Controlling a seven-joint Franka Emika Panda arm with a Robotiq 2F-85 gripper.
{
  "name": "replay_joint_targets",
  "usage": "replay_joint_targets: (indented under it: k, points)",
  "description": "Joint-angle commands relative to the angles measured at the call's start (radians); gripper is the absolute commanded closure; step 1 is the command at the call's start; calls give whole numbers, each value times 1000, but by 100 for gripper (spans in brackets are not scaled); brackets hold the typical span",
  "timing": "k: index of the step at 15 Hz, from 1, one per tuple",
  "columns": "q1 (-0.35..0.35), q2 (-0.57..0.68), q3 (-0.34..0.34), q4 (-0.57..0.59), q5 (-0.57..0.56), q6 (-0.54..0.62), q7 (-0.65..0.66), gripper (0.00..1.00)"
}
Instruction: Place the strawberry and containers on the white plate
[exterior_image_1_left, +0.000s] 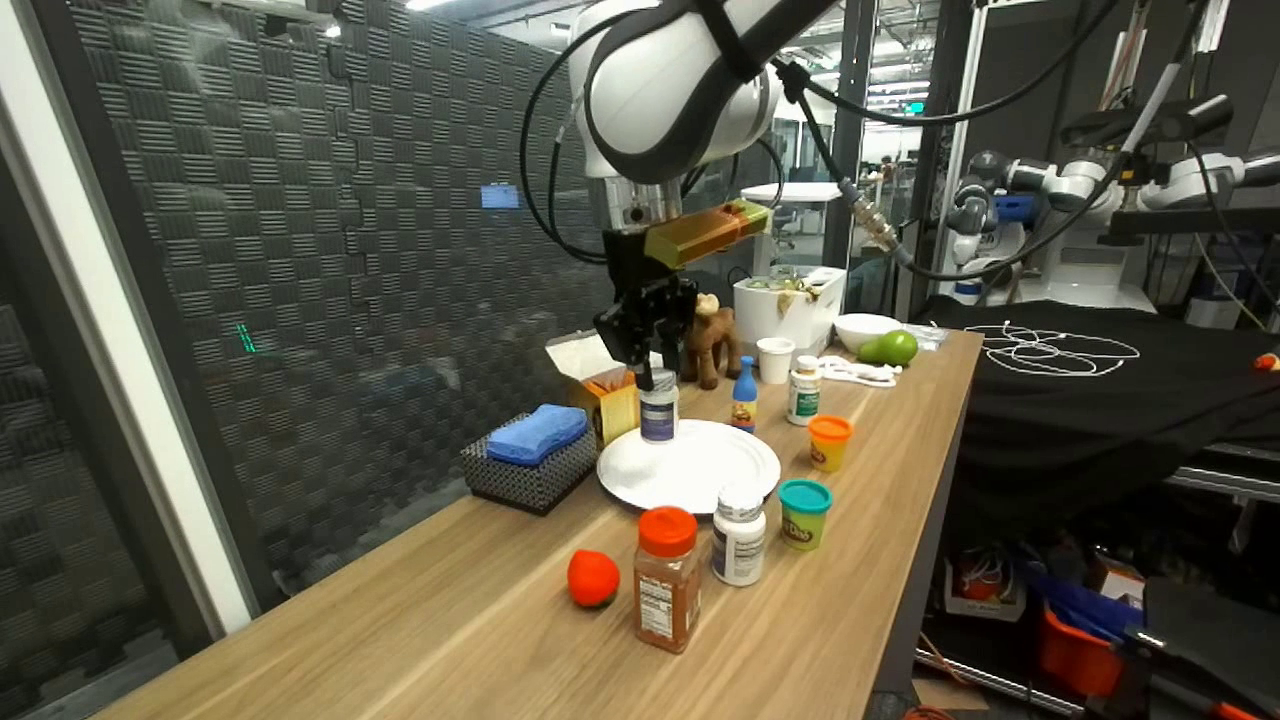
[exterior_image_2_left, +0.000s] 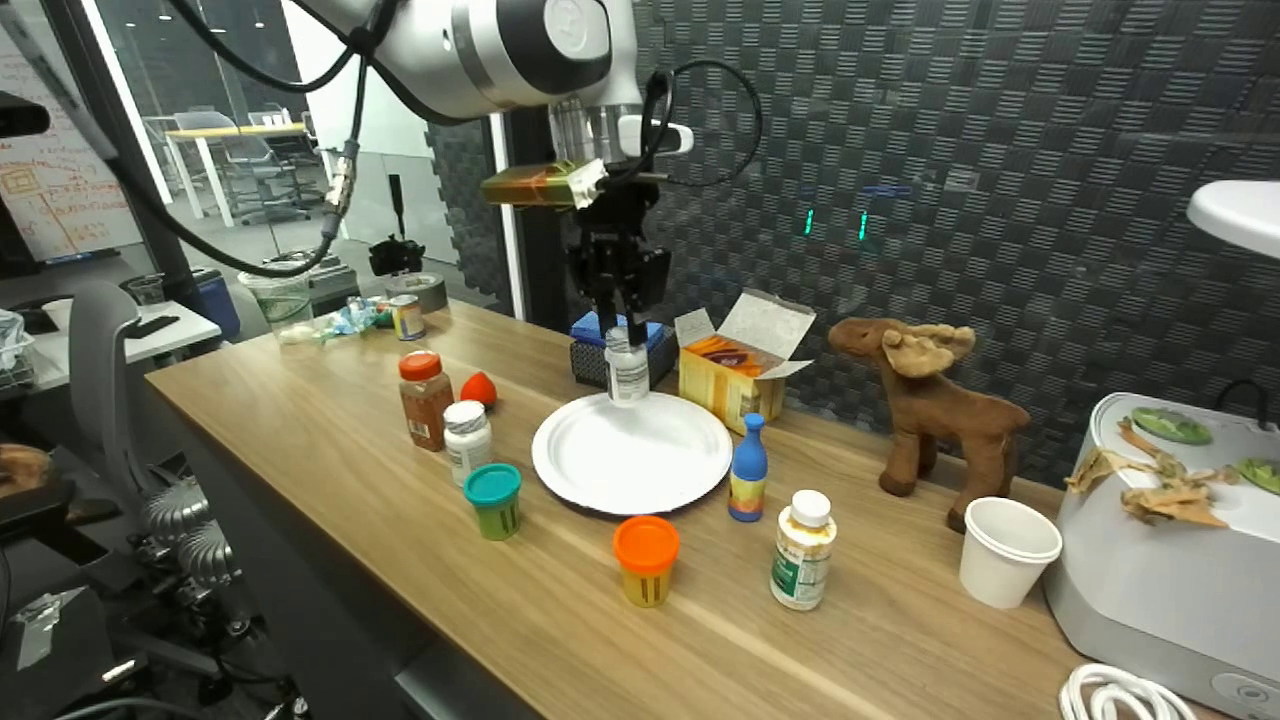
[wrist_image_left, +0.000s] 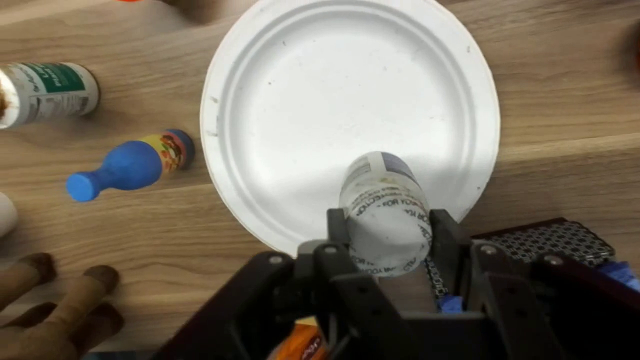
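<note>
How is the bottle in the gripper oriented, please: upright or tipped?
Upright: both exterior views show the white bottle cap end up in the gripper, label below. Whether it touches the white plate, I cannot tell.

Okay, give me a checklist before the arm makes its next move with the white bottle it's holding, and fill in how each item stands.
1. Gripper holding white bottle: ok, gripped near its top.
2. Bottle upright: ok, looks so in both exterior views.
3. Bottle over white plate: ok, toward one side.
4. Bottle's base touching the plate: cannot tell.
5. Strawberry on plate: not ok, it is on the wooden table.
6. Orange-capped spice bottle and teal-lidded tub on plate: not ok, both stand on the table.
</note>
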Motion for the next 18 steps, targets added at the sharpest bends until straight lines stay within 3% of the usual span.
replay_joint_targets:
  k: [1,5,9,10,12,15,18]
  points:
    - [-14,50,-9,50,29,2,22,80]
    - [-37,92,-5,61,86,38,27,80]
    - [-24,121,-25,76,71,80,65,80]
    - [-16,117,-31,68,56,85,73,30]
    - [1,89,-35,39,39,96,85,24]
    - [47,14,-42,-17,-17,99,128,2]
    - [96,-79,-16,-77,-54,89,169,0]
